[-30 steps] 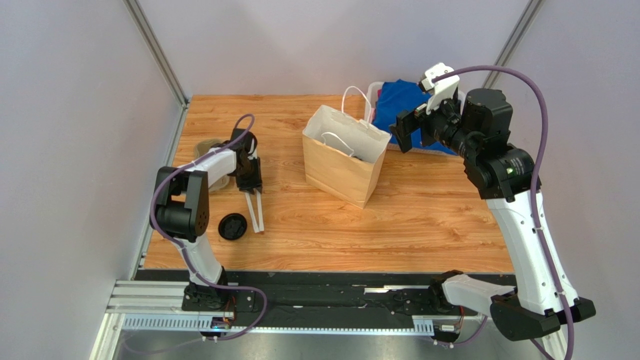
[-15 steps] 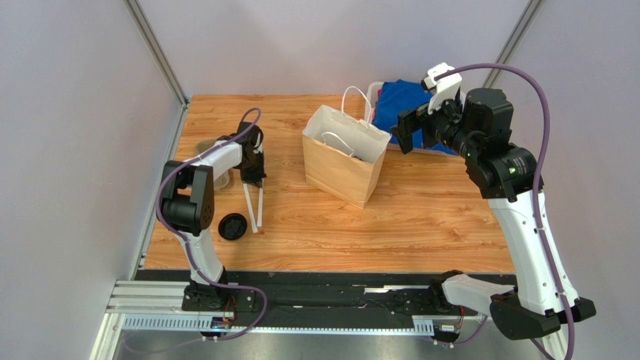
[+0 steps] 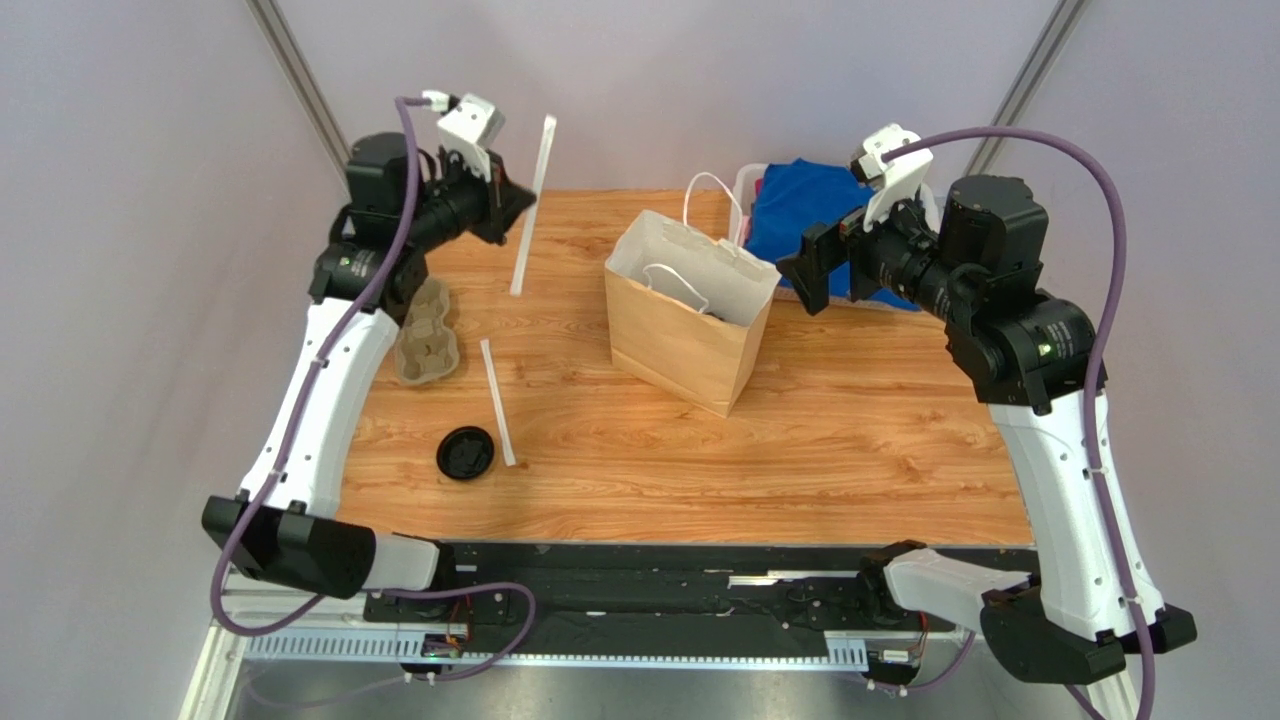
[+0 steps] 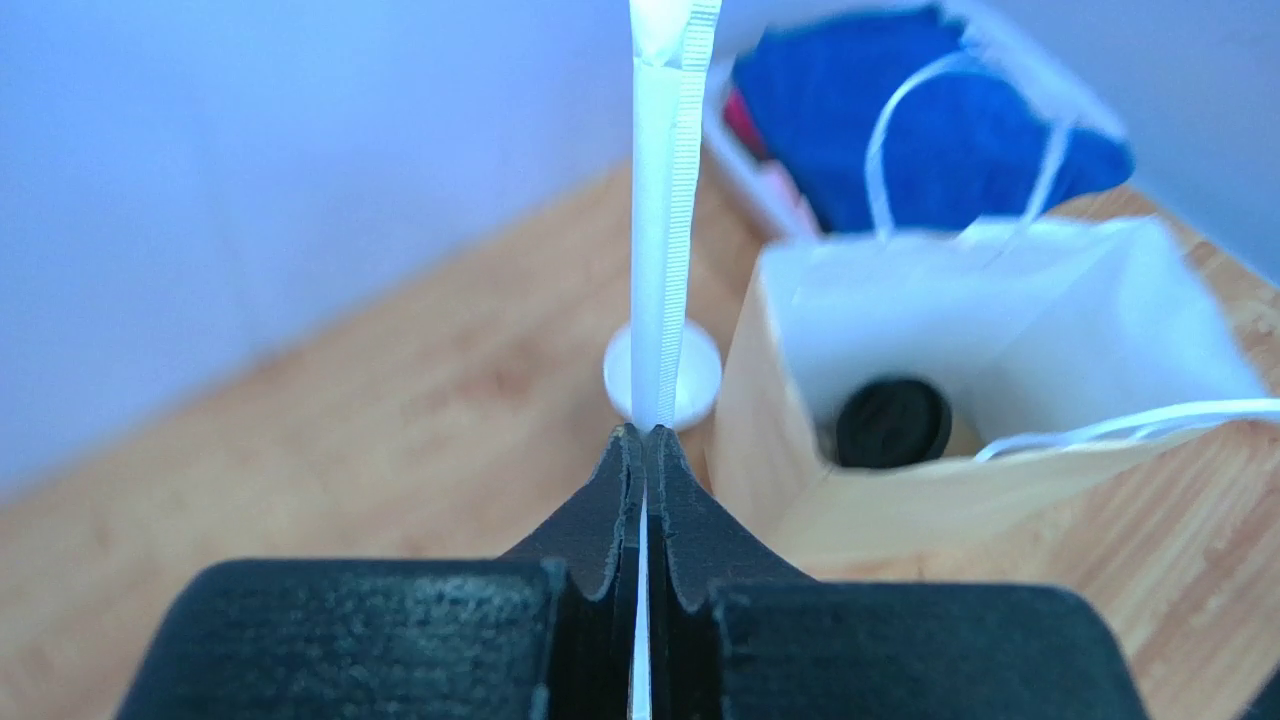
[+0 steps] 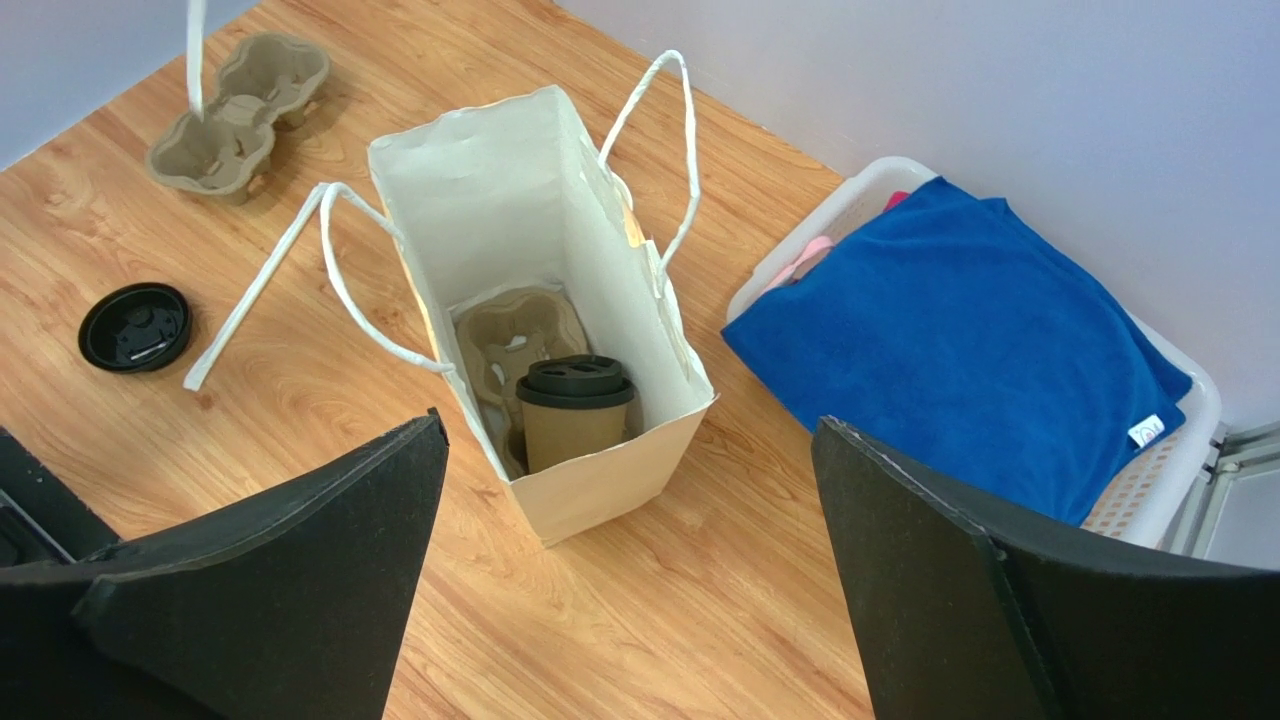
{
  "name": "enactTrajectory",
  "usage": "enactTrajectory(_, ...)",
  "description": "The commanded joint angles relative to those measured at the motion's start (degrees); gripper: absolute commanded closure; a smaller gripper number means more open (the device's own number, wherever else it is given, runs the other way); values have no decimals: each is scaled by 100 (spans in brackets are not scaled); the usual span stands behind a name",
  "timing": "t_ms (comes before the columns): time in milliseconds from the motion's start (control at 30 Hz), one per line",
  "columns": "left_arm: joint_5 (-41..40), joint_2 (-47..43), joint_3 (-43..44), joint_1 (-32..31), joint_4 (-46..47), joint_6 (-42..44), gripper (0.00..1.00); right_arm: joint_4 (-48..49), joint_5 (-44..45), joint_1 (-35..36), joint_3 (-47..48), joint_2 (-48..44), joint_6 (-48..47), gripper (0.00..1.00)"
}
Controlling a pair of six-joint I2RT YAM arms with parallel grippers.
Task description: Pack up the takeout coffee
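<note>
The takeout coffee point(image 5: 576, 405), a brown cup with a black lid, stands in a pulp carrier point(image 5: 504, 333) inside the open paper bag point(image 5: 526, 165); the left wrist view shows its lid point(image 4: 893, 420) down in the bag point(image 4: 977, 300). My left gripper point(image 3: 516, 204) is raised over the table's far left, shut on a white wrapped straw point(image 3: 532, 203) that points up and down. In the left wrist view the jaws point(image 4: 643, 435) pinch that straw point(image 4: 661, 225). My right gripper point(image 3: 819, 264) hangs open right of the bag point(image 3: 691, 308), nothing between its fingers point(image 5: 628, 425).
A second wrapped straw point(image 3: 498, 402) and a loose black lid point(image 3: 466, 453) lie at the front left. An empty pulp carrier point(image 3: 424, 333) sits by the left edge. A white basket with a blue cloth point(image 3: 793, 203) stands at the back right.
My left gripper closed on one of the two straws on the table and lifted it up and towards the back left. The other straw stayed down. The right arm barely moved.
</note>
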Motion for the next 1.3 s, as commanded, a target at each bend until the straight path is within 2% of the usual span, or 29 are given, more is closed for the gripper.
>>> enactTrajectory(0,1402,84,913,-36,793,1318,100,-94,-193,-24,227,-218,61,1)
enactTrajectory(67,1676,198,1283,-36,1145,1433,100,-129,-184,-15,218,-245,61,1)
enactTrajectory(100,1869,233,1337,-44,1695,1285,100,-146,-176,-15,218,-289,61,1)
enactTrajectory(200,2282,470,1662,-150,2585,934,100,-155,-97,-15,131,-368,70,1)
enactTrajectory(300,2878,866,2154,-360,3043,504,100,-155,-17,-15,60,-438,131,1)
enactTrajectory(400,3267,1086,2261,-738,3265,579,100,-155,26,-15,-63,-535,236,1)
enactTrajectory(733,3532,1464,1804,-1582,2519,1529,100,-164,167,-15,-388,-808,404,0)
enactTrajectory(933,3549,1657,1417,-1644,2114,1793,100,-173,150,-24,-476,-834,448,0)
enactTrajectory(1267,3567,1974,1171,-1653,1086,3049,100,-199,202,-32,-485,-869,439,0)
